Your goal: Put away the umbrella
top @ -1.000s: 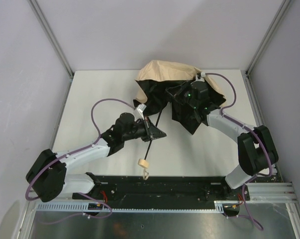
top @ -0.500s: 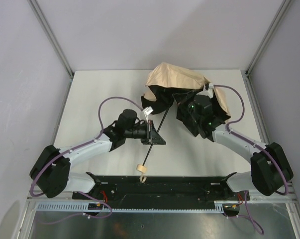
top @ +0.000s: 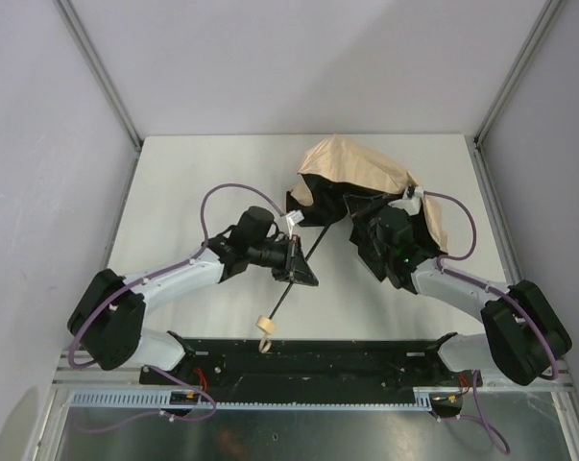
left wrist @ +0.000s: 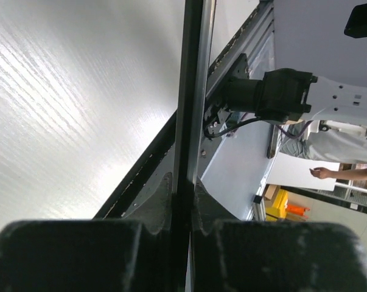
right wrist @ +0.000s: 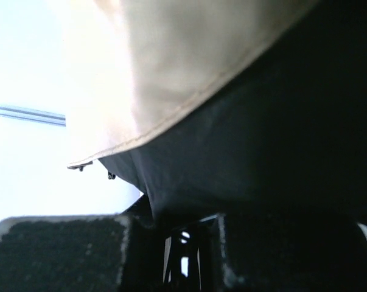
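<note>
Left of the shaft (top: pixel 281 300) of the umbrella (top: pixel 351 182), the left arm comes in low over the white table (top: pixel 193 182). And there's the left gripper (top: pixel 294 261), right on that shaft about halfway along. The left wrist view confirms it: the fingers (left wrist: pixel 162 194) are squeezed together with the thin black shaft (left wrist: pixel 189 91) running straight up between them. A firm clamp!

The shaft itself lies on a slant. At its near end sits the pale knob handle (top: pixel 264 325), and the loop strap (top: pixel 266 344) dangles just past it over the black rail (top: pixel 366 357). Whether the knob touches the table, I can't say.

At the shaft's far end, spilling to its right, is the canopy (top: pixel 361 165). It's half collapsed, tan fabric on top and black lining sagging beneath.

Right of the shaft, the right gripper (top: pixel 371 229) is tucked under the canopy's near edge. From its wrist view the tan cloth (right wrist: pixel 171 73) hangs above, and the black lining (right wrist: pixel 280 121) bunches down into the right gripper (right wrist: pixel 183 240), whose fingers are drawn close and pinching that fabric.
</note>
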`<state>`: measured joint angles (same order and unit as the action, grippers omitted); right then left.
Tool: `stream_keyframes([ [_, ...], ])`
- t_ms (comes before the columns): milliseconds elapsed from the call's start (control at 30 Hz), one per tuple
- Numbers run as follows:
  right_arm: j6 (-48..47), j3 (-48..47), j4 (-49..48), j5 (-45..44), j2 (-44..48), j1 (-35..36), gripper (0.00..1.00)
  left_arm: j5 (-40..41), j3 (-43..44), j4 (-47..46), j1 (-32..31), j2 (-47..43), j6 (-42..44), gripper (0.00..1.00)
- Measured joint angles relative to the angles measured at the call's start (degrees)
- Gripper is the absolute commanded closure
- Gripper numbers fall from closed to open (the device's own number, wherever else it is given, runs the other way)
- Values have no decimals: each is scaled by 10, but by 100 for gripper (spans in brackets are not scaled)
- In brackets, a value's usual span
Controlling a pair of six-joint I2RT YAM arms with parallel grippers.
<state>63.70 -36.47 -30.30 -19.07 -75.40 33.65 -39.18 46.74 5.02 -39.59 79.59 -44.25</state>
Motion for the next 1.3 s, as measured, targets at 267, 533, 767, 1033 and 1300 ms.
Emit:
stream_keyframes([
  [267, -10, 31, -7, -17, 62, -15, 100, -22, 35, 19, 0, 19, 57, 72],
  [533, -46, -4, 10, 182, 77, -52, 100, 96, -8, -140, 5, -45, 29, 35],
  [767, -73, -68, 25, 205, 60, -63, 100, 115, -95, -152, -26, -129, 19, 17],
  [1033, -112, -121, 49, 205, 42, -74, 100, 123, -143, -154, -68, -196, -11, 76],
  [1300, -207, -146, 65, 216, 39, -76, 100, 183, -139, -120, -68, -191, 30, 73],
])
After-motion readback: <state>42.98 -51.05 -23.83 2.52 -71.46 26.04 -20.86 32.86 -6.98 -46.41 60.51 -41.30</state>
